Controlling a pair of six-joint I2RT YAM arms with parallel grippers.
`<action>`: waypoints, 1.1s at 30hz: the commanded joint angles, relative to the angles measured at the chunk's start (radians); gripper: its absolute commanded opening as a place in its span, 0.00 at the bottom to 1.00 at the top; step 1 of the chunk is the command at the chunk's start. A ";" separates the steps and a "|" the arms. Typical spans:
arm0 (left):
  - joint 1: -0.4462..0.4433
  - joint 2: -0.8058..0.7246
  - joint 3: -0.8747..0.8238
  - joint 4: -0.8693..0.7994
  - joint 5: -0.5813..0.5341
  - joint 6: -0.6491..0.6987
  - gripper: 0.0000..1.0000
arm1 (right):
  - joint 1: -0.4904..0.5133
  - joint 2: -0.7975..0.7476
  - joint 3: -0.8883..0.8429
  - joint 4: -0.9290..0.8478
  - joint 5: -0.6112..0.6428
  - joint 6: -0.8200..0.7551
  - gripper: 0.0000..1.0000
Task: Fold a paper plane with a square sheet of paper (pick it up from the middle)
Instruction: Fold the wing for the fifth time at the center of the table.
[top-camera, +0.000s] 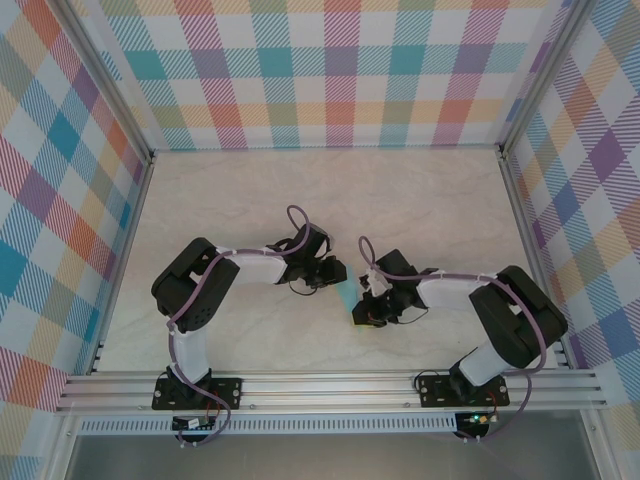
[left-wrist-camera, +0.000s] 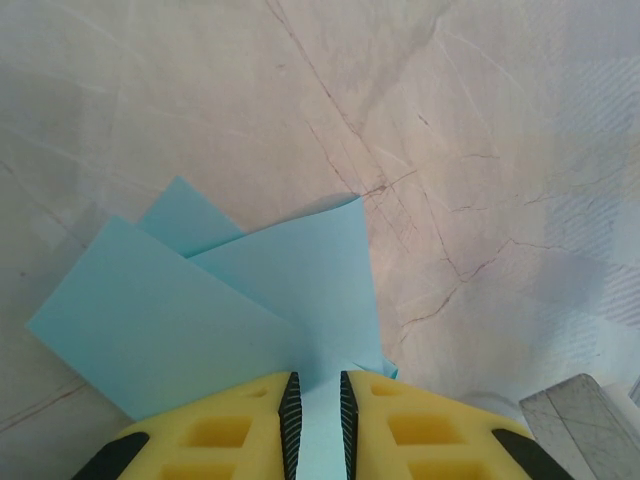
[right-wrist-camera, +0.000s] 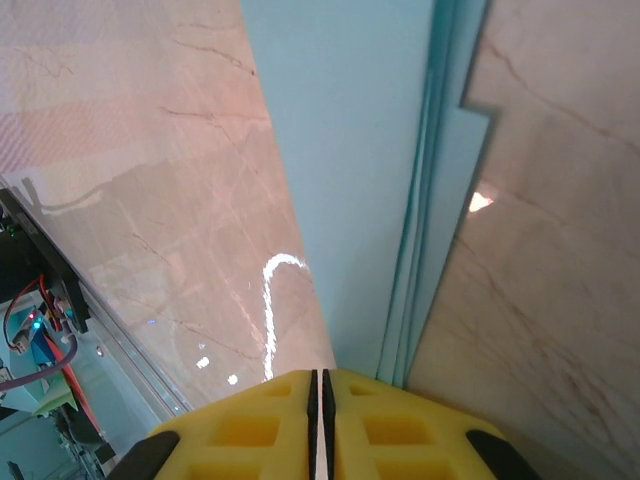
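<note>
Light blue and unmarked all over, sitting as a paper plane (top-camera: 346, 297) just beyond the middle of the near rail (top-camera: 330, 385), over the pale marbled table (top-camera: 250, 200), not letting on whether touching that surface or hanging clear of it. Showing from above as a narrow cyan sliver, squeezed between two black wrists. Fanning, at the end toward the rail's left half, into three flat overlapping flaps with crisp straight edges and sharp corners, the nearest one widest, the farthest peeking out as a small triangle. Stretching, at the end toward the rail's right half, into one long smooth panel with several thin layers stacked along one edge, stepping in at a squared notch partway along. Being pinched by the left gripper (left-wrist-camera: 317, 388), yellow fingers (left-wrist-camera: 230, 430) clenching a strip of the blue paper running down between the ribbed black pads. Not being clamped by the right gripper (right-wrist-camera: 320, 380), its pads pressing almost together with only a hairline pale seam showing, the long panel running just beside that seam.
</note>
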 joint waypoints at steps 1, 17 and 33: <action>-0.007 0.041 -0.008 -0.073 -0.076 0.019 0.22 | 0.005 -0.032 -0.023 -0.139 -0.013 -0.023 0.13; -0.011 0.009 -0.029 -0.052 -0.074 0.017 0.23 | 0.014 -0.108 0.105 -0.029 0.105 0.067 0.17; -0.012 0.014 -0.026 -0.052 -0.068 0.021 0.23 | 0.029 0.138 0.035 0.067 0.139 0.088 0.15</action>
